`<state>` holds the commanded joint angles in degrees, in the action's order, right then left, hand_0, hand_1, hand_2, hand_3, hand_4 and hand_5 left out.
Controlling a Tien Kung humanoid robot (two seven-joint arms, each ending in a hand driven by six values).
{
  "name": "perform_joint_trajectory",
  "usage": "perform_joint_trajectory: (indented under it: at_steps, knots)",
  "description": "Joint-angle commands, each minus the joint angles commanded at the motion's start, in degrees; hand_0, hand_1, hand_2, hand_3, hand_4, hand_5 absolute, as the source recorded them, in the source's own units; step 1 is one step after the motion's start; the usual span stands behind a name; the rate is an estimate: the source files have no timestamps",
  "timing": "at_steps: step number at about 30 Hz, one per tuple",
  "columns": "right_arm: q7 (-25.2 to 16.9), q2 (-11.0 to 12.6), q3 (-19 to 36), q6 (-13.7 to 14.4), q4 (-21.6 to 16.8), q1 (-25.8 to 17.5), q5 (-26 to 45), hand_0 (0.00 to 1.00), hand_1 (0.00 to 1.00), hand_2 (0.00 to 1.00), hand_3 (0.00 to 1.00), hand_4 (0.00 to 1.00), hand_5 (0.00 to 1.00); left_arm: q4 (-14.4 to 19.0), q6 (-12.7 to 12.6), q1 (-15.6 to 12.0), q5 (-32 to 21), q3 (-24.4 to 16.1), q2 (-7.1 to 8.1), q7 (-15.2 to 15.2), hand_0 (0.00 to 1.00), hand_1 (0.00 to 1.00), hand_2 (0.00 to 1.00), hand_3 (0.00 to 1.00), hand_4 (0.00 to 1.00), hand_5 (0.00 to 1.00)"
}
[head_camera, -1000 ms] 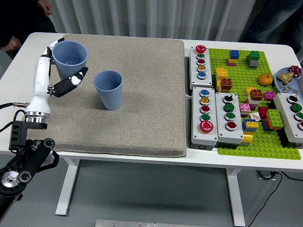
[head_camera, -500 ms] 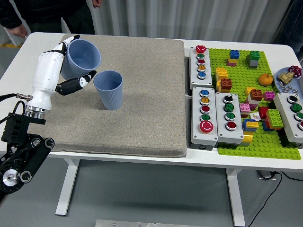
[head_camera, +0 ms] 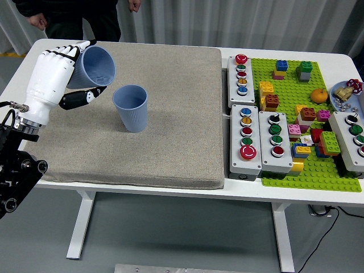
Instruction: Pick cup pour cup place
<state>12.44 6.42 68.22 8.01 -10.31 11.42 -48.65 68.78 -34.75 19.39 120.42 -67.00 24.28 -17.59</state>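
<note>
Just the one camera here, mounted high on the robot's side and looking forward and down over the bench, so the near edge runs across the lower part of the shot and you can see the floor and bench legs underneath it. It sits far enough back to take in nearly the full width, from the mat on the left over to the green baseplate on the right, which is cut off at the frame edge. The far edge lands near the top, with a curtain and a person's legs just past it.
</note>
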Motion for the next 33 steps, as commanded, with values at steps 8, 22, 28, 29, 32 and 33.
perform_joint_trajectory:
  at_steps: [8, 22, 28, 29, 32, 33]
  knots:
    - [0.0, -0.1, -0.1, 0.0, 0.0, -0.3, 0.1, 0.743, 0.703, 0.724, 0.64, 0.224, 0.39, -0.6, -1.3, 1.2, 1.7, 3.4, 1.18, 1.6, 0.41, 0.562, 0.783, 0.84, 0.656, 0.104]
    - [-0.1, 0.1, -0.2, 0.1, 0.0, -0.4, 0.4, 0.743, 0.703, 0.722, 0.641, 0.229, 0.389, -1.6, -2.2, 3.1, 3.2, 8.1, 2.42, 3.1, 0.415, 0.556, 0.78, 0.835, 0.634, 0.082]
    - [-0.2, 0.1, -0.3, 0.2, 0.0, -0.3, 0.5, 0.743, 0.703, 0.722, 0.641, 0.231, 0.388, -1.9, -2.2, 4.1, 3.9, 9.9, 3.3, 3.9, 0.419, 0.554, 0.778, 0.832, 0.62, 0.068]
    - [-0.2, 0.2, -0.3, 0.2, 0.0, -0.3, 0.6, 0.743, 0.703, 0.722, 0.641, 0.231, 0.388, -1.9, -2.2, 4.2, 3.9, 10.1, 3.4, 4.0, 0.419, 0.554, 0.778, 0.832, 0.62, 0.068]
    - [-0.2, 0.2, -0.4, 0.2, 0.0, -0.3, 0.7, 0.743, 0.702, 0.722, 0.641, 0.232, 0.387, -2.2, -2.2, 4.9, 4.6, 11.3, 4.07, 4.7, 0.42, 0.553, 0.773, 0.83, 0.613, 0.065]
    - [-0.2, 0.2, -0.4, 0.2, 0.0, -0.3, 0.7, 0.743, 0.702, 0.722, 0.641, 0.232, 0.387, -2.2, -2.2, 5.0, 4.7, 11.4, 4.16, 4.8, 0.42, 0.553, 0.773, 0.83, 0.613, 0.065]
